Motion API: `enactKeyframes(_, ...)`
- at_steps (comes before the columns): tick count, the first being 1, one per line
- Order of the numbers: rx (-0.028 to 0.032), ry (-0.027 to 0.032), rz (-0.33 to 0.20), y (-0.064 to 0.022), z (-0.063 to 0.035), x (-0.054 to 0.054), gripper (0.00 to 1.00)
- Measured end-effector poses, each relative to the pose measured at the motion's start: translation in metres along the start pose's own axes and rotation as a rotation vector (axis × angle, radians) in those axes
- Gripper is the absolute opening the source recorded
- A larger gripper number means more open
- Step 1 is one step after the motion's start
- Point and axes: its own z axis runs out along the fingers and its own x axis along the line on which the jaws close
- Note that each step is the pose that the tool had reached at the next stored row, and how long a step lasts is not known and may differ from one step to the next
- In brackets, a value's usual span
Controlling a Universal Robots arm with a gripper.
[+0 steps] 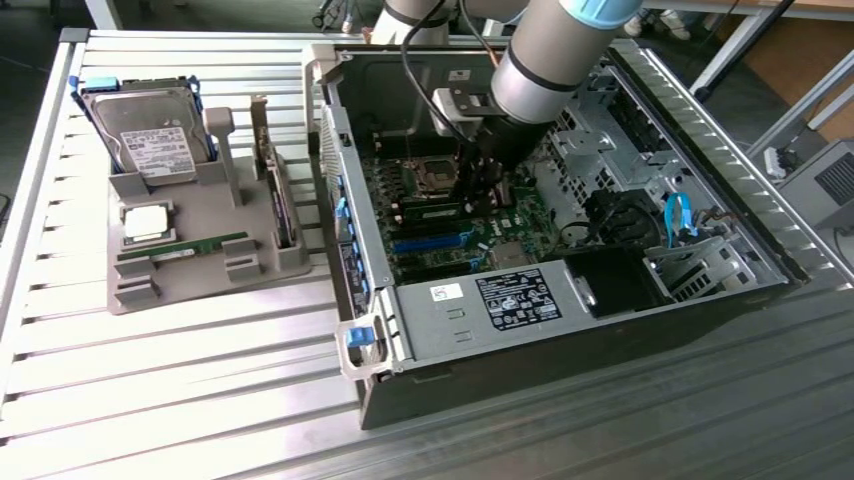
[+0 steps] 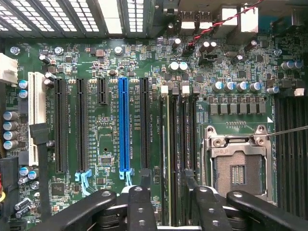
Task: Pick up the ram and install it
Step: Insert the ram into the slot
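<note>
We're looking at a long workbench (image 1: pixel 174 390) of ribbed aluminium slats, pale and shining where the light washes over it. Its raised metal edge rail (image 1: pixel 27 215) runs along the exterior view's left, and beyond that rail we see dark floor (image 1: pixel 34 20). Up at the far end, a slanted metal table leg (image 1: pixel 731 45) drops toward the ground beside a brown wooden panel (image 1: pixel 807 60). At the exterior view's right edge sits a grey box-like cabinet (image 1: pixel 830 185).

Slatted metal table (image 1: pixel 200 400) under grey parts holder (image 1: pixel 200 280) and open computer case (image 1: pixel 561 340)
</note>
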Motion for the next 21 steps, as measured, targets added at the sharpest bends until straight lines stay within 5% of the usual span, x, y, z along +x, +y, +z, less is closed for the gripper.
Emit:
enactKeyframes(4,0.0016,0.0181,0.001,0.0019,-0.0209,-0.006,0.37)
enactKeyframes(7,0.0023,0.0478,0.003,0.0036,-0.0384,-0.019,0.16)
enactKeyframes(8,0.0028,0.0551,0.002,0.0047,-0.0519,-0.02,0.09)
enactKeyframes(10,0.0028,0.0579,0.002,0.0062,-0.0691,-0.021,0.09)
enactKeyframes(11,0.0245,0.0577,-0.001,0.0076,-0.08,-0.022,0.09)
enactKeyframes(12,0.044,0.0573,-0.002,0.0079,-0.0798,-0.022,0.09)
enactKeyframes(14,0.0504,0.0576,-0.002,0.008,-0.08,-0.022,0.09)
enactKeyframes(15,0.063,0.0577,-0.003,0.008,-0.08,-0.022,0.09)
enactKeyframes(16,0.0899,0.0568,-0.004,0.0081,-0.0796,-0.022,0.09)
enactKeyframes(18,0.0897,0.0574,-0.004,0.0068,-0.0799,-0.022,0.09)
enactKeyframes(19,0.0892,0.0578,-0.005,-0.0014,-0.0805,-0.022,0.09)
enactKeyframes(21,0.0861,0.0607,-0.074,-0.0069,-0.0803,-0.022,0.09)
